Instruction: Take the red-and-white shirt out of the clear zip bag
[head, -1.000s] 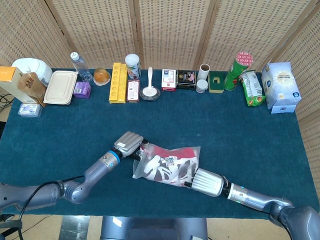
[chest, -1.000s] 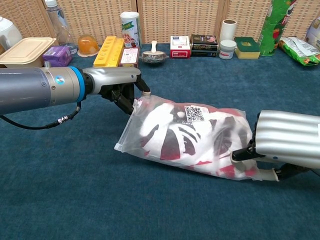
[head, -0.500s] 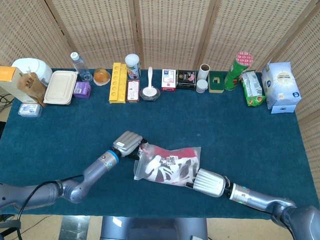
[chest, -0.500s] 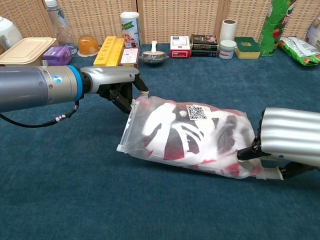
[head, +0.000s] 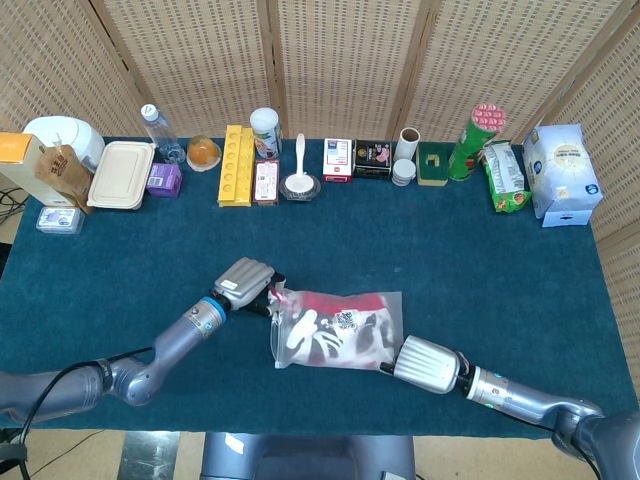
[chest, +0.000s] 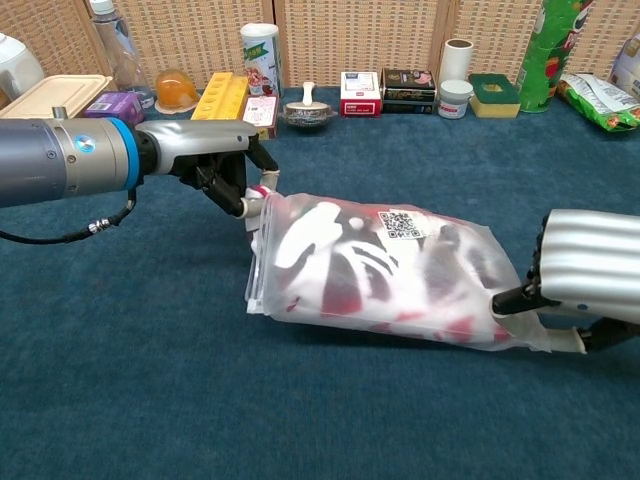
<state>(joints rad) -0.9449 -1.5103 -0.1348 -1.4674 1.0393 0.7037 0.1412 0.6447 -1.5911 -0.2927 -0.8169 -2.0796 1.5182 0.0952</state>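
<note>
Clear zip bag (chest: 385, 270) lies flat on the dark blue cloth-covered table (head: 500, 260), near its front edge, roughly centre. Red-and-white patterned shirt (chest: 340, 265) is inside the bag, except for a bit poking out of the bag's left end; a QR-code label (chest: 401, 223) sits on top of the bag.

Left robot hand (chest: 222, 165) is at the bag's left end, fingers curled down and pinching the bit of shirt that pokes out at the upper corner of the bag's zip strip (chest: 262, 240). That corner is lifted slightly off the table; the strip runs down from it along the bag's left end. The zip is parted at that corner.

Right robot hand (chest: 588, 280) is at the bag's right end. The ribbed silver back of the hand faces the camera, and dark fingers (chest: 520, 297) reach under it onto the bag's lower right corner, clamping the plastic. Grip detail is mostly hidden by the hand's back.

The bag stretches between the two hands, long axis left to right in both views.

Behind the bag, along the table's far edge: yellow rectangular tray (head: 236, 165), clear plastic water bottle (head: 157, 130), beige lidded lunch box (head: 121, 175), green cylindrical chip can (head: 472, 135), white-and-blue box (head: 562, 172). All well apart from the bag.
</note>
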